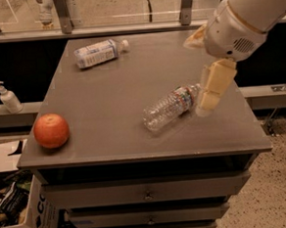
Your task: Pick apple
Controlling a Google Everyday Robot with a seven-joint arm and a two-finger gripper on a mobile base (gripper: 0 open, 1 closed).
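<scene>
The apple (51,130) is round and orange-red with a paler patch. It sits near the front left corner of the grey table top (107,94). My gripper (209,95) hangs from the white arm over the right side of the table, just right of a clear plastic bottle. It is far to the right of the apple and holds nothing that I can see.
A clear plastic bottle (172,106) lies on its side at mid-table, its cap end next to the gripper. A white-labelled bottle (99,53) lies at the back left. A soap dispenser (7,97) stands on the left ledge. A cardboard box (23,222) sits on the floor, front left. Drawers (148,191) are below the top.
</scene>
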